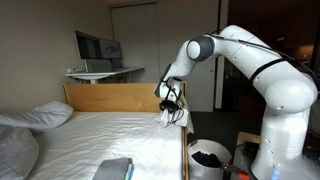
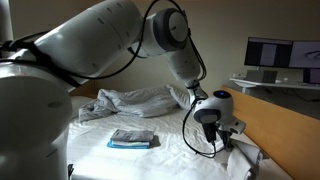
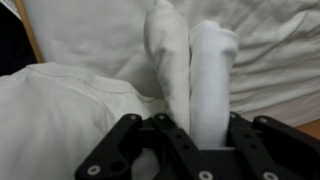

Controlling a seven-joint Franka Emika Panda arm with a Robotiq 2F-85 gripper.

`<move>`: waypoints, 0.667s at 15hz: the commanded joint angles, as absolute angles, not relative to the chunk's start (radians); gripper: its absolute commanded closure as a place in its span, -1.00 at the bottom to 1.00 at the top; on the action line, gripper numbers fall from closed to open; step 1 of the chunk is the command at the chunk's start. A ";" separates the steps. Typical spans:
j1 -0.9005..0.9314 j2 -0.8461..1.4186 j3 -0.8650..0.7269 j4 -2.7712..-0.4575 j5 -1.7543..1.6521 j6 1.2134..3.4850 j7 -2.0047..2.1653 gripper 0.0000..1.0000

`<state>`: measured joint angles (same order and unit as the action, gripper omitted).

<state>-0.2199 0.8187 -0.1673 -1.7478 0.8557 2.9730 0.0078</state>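
- White and doubled into two soft folds, the cloth [image 3: 212, 70] stood up between the fingers of the gripper [image 3: 190, 132] in the wrist view. The jaws were drawn in narrow and pinched its lower end, but the bottom edge of that view cut off the very spot of the pinch.
- I could not tell whether the cloth was a loose piece or a bunched-up part of the bed sheet [image 3: 60, 120]. White lay on white, with hardly an outline.
- In an exterior view the gripper [image 1: 170, 100] hung at the corner of the bed just beside the wooden headboard [image 1: 100, 97]. The cloth was only a small pale lump [image 1: 166, 116] beneath it at the mattress edge.
- In an exterior view from the opposite side, the wrist and a loop of black cable [image 2: 190, 135] covered most of the fingers, so the grip could not be read there.
- A folded grey towel [image 2: 132, 138] lay flat on the sheet, well apart from the gripper.
- A rumpled pillow [image 1: 45, 115] lay near the headboard, its near end cut off by the frame.
- A white bin [image 1: 208, 158] stood beside the bed, partly behind the robot's base, with something dark inside.
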 commanded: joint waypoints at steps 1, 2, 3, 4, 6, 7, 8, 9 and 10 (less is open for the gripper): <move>-0.060 0.769 -0.388 -1.876 0.787 2.958 0.228 0.75; -0.015 0.783 -0.454 -1.885 0.771 2.938 0.282 0.75; 0.027 0.798 -0.513 -1.893 0.756 2.916 0.332 0.75; 0.059 0.816 -0.560 -1.890 0.742 2.882 0.373 0.75; 0.065 0.818 -0.591 -1.899 0.620 2.846 0.513 0.75; 0.078 0.824 -0.615 -1.895 0.584 2.817 0.563 0.75; 0.082 0.830 -0.632 -1.886 0.537 2.790 0.630 0.75; 0.076 0.833 -0.634 -1.879 0.497 2.770 0.680 0.75; 0.069 0.844 -0.641 -1.863 0.451 2.742 0.739 0.75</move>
